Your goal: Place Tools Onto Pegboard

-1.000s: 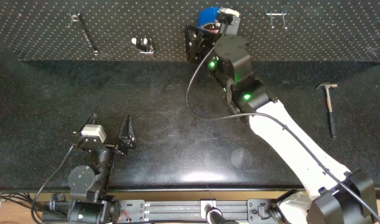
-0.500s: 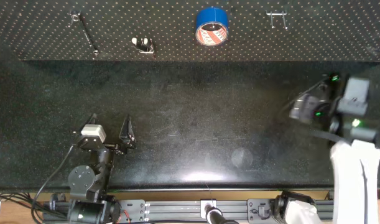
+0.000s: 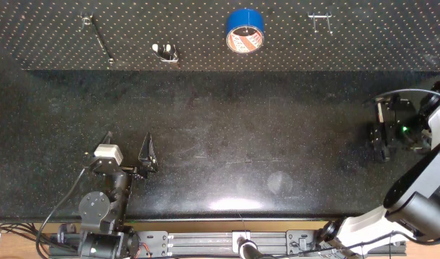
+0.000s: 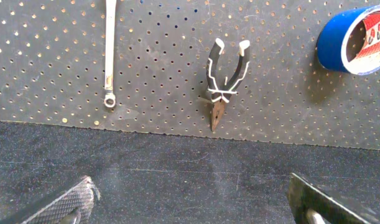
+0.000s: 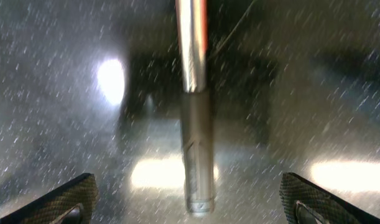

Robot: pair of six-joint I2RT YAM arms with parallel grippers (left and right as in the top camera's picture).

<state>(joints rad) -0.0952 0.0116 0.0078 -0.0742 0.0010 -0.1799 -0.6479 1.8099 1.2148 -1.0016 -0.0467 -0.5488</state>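
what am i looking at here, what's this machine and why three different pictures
These are two robot arms at a dark table, each ending in a two-finger gripper. One picture looks down from above; the other two come from a camera on each arm's wrist. On the pegboard at the back hang a wrench, pliers and a roll of blue tape, beside an empty hook. A hammer lies on the table. The right gripper is over its handle, fingers open on either side, holding nothing yet. The left gripper is open and empty, facing the pegboard.
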